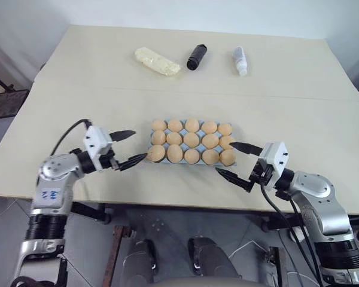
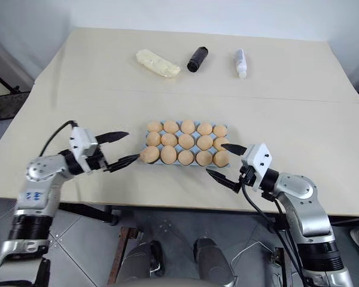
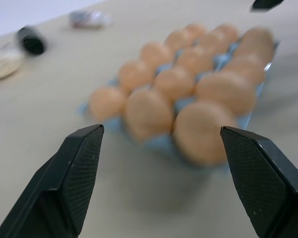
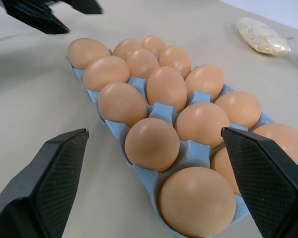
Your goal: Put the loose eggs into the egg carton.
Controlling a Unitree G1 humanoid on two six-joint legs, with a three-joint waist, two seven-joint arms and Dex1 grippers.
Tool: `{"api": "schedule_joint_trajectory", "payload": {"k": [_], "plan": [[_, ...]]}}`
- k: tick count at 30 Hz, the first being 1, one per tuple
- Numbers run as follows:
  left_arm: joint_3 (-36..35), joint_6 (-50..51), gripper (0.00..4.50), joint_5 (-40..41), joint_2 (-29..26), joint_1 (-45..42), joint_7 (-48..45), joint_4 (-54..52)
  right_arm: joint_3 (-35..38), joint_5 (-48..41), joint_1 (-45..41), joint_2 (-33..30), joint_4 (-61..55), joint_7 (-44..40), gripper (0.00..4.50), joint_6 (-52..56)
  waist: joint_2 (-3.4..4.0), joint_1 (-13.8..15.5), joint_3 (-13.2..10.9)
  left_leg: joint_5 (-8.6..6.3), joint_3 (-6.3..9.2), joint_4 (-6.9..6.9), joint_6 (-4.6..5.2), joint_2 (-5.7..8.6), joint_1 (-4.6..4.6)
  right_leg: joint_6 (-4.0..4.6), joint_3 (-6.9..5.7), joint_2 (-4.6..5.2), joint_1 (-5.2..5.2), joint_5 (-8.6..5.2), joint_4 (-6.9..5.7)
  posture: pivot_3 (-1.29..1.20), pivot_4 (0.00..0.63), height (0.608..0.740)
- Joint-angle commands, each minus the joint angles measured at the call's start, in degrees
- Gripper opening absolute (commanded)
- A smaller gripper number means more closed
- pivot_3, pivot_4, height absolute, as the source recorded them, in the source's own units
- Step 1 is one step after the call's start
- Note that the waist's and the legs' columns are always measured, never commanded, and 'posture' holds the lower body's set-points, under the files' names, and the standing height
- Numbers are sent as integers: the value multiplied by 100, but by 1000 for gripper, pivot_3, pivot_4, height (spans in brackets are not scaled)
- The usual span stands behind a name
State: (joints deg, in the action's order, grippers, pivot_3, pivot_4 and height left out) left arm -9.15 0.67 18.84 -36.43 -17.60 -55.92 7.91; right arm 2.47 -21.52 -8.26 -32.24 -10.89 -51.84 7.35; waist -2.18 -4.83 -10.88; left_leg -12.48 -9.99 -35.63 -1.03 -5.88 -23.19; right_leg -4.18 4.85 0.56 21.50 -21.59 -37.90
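**Carton full, both grippers empty**

Egg carton (image 1: 153,147) sits centre of frame on the tabletop (image 1: 78,78), all 15 cups filled w/ eggs (image 1: 192,140). Left gripper (image 1: 128,148) is just left of the carton's lower-left corner, fingers spread, nothing held; lower fingertip nearly at the corner egg (image 1: 157,153). Right gripper (image 1: 238,159) is just right of the carton's lower-right corner, fingers wide apart, also empty. Carton lies between the two.
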Motion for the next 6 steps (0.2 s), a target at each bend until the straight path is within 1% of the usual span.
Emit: {"api": "schedule_joint_trajectory", "payload": {"k": [1, 6], "plan": [[-483, -296, 4010, 26, -293, 288, 40, 116, 207, 38, 28, -92, 226, -71, 4500, -320, 0, 1, 0, -1, -1, 0, 1, 1, 0, 0, 0, 2, 0, 0, 2, 0, 150, 740], [-635, -279, 4010, 87, -310, 430, 182, 115, 390, 66, -42, -221, 677, -117, 4500, -527, -1, 28, 0, -9, 1, 3, 3, 8, -1, 2, -5, 13, -2, -1, 7, 0, 150, 740]]}}
